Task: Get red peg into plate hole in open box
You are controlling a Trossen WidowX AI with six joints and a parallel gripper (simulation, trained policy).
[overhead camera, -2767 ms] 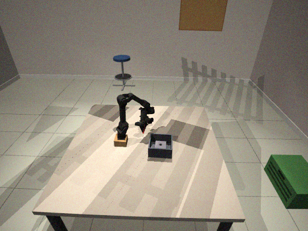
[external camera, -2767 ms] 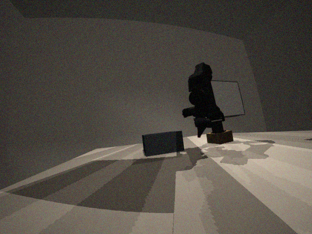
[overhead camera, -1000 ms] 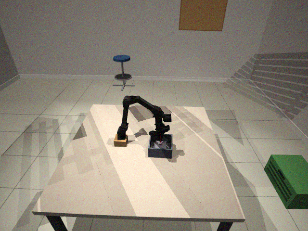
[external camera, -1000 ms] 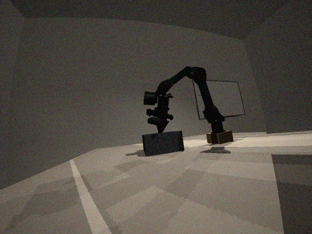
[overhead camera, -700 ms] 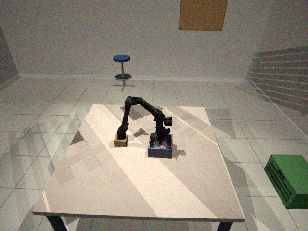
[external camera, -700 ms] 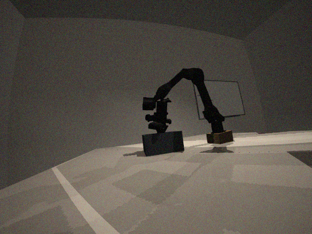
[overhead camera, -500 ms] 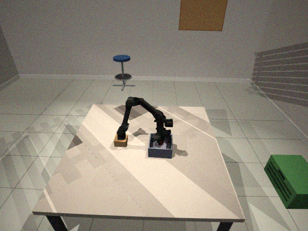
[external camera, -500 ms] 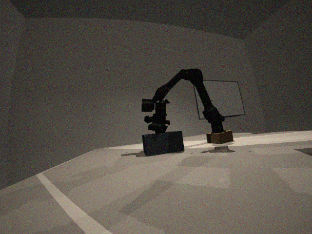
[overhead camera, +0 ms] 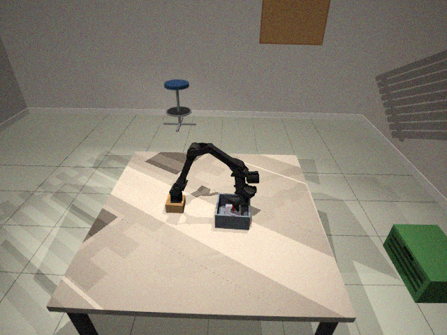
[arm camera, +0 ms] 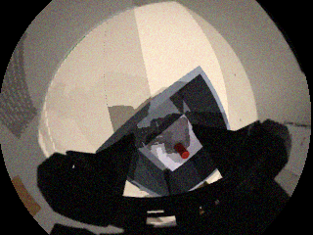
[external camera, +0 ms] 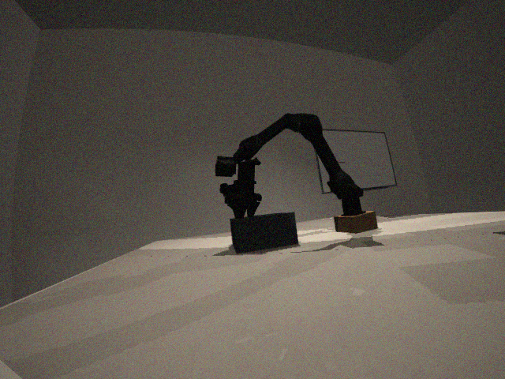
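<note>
The gripper is open. The red peg is inside the box, on the plate; seating depth cannot be confirmed. Likely rigid and light; regrip near its exposed top.

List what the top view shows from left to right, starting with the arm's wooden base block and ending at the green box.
Wooden base block, open box, green box.

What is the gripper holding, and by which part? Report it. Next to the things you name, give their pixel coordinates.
Nothing: the gripper (overhead camera: 239,208) (external camera: 245,215) (arm camera: 163,131) is open, and the red peg (overhead camera: 233,208) (arm camera: 182,151) is down inside the box (overhead camera: 232,221) (external camera: 263,232) (arm camera: 215,100), free of the fingers.
</note>
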